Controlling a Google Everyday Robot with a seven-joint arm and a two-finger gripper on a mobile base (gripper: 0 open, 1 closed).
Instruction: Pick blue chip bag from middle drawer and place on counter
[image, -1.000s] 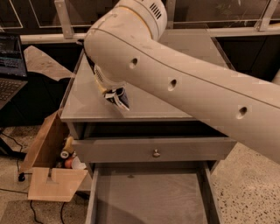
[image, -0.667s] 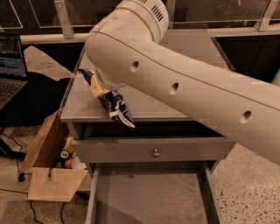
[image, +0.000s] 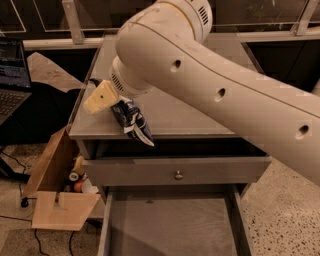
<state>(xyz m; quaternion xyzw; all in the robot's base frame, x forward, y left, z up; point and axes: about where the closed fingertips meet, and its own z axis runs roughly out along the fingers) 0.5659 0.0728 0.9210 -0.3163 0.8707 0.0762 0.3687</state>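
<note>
Above the matte-grey desk (image: 200, 115) edge, the claw (image: 113, 101) is open beside a crumpled dark-blue foil bag (image: 133, 123).

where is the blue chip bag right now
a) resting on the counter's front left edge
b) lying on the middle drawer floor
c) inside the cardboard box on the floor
A: the blue chip bag rests on the counter edge, above the open middle drawer.
</note>
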